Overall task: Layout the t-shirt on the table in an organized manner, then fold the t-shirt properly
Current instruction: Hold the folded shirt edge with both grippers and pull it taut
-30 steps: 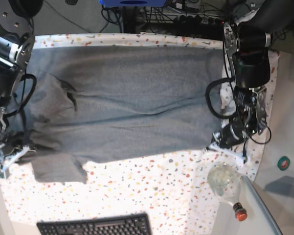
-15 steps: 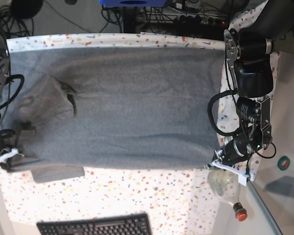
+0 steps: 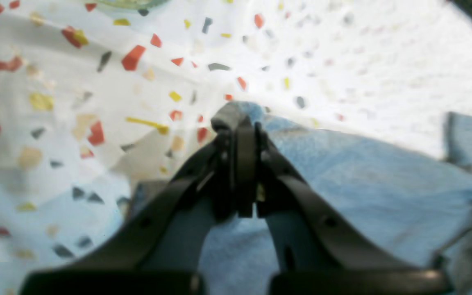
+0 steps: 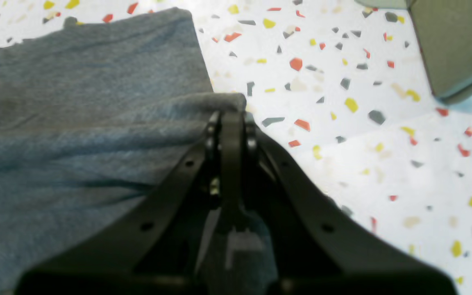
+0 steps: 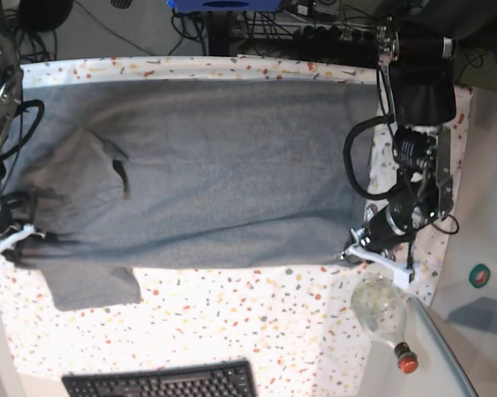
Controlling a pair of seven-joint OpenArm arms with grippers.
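The t-shirt is a plain heather-grey knit with no print, spread wide across the far half of the worktop, whose white cloth is flecked with red, orange, yellow and grey. Most of the body lies flat with a few shallow creases; a darker fold shows on the side toward the base view's left, and one sleeve sticks out from the near edge there, flat on the speckled cloth. The near hem runs almost straight from one arm to the other. The left hand sits at the shirt's near corner on the base view's right, its jaws pressed together on a small bunched tip of grey fabric that pokes up just past the fingertips; the rest of the shirt lies behind and beside it. The right hand is at the opposite near corner, on the base view's left, likewise closed tight on a folded edge of the fabric, with the sleeve beyond it and bare speckled cloth to its other side. A clear glass bottle with a red cap lies on the worktop just beside the left hand, and a black keyboard lies at the near edge, well apart from the shirt.
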